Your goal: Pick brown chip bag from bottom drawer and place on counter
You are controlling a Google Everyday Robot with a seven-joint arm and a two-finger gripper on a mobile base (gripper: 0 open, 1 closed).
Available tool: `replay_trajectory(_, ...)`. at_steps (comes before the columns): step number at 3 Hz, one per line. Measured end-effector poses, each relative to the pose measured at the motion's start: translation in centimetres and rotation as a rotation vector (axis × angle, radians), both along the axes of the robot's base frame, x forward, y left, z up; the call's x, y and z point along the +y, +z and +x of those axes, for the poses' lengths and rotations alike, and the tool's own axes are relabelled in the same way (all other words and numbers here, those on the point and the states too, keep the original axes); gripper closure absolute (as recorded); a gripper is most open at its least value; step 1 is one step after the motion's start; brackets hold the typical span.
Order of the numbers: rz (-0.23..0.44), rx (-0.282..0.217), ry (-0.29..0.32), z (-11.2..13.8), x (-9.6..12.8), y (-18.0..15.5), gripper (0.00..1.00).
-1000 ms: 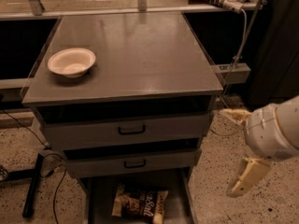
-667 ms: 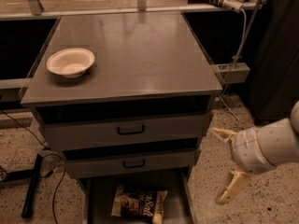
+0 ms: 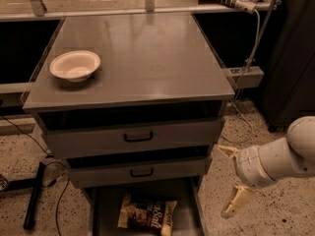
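Observation:
The brown chip bag [image 3: 147, 214] lies flat on the floor of the open bottom drawer [image 3: 106, 208], at the lower middle of the camera view. The counter [image 3: 142, 58] is the broad grey top of the cabinet above. My gripper [image 3: 231, 181] is open and empty, its two cream fingers spread wide, one finger [image 3: 227, 150] pointing up-left and the other down. It hangs to the right of the cabinet, beside the drawer's right wall and a little above the bag's level.
A white bowl [image 3: 75, 65] sits on the counter's left side. Two shut grey drawers with black handles [image 3: 138, 137] are above the bottom drawer. Cables and a black bar [image 3: 34, 195] lie on the speckled floor at left. A cable hangs at right [image 3: 251, 53].
My gripper and arm have moved left and down, from beside the upper drawers toward the bottom drawer's right side. The bag and bowl have not moved.

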State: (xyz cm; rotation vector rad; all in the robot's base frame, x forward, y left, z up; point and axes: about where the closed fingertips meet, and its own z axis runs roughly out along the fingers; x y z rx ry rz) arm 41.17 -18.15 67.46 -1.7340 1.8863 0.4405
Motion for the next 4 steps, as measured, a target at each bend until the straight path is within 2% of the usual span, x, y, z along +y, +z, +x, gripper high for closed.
replay_trajectory(1,-0.007,0.01,-0.006,0.6,0.4,-1.7,0.0)
replay_trajectory(2,0.004,0.02,-0.013,1.9,1.5,-6.2,0.0)
replay_trajectory(3,-0.024,0.009,-0.02,2.6,2.5,-12.5,0.0)
replay_trajectory(4,-0.033,-0.06,-0.036,3.8,3.3,-17.1,0.0)
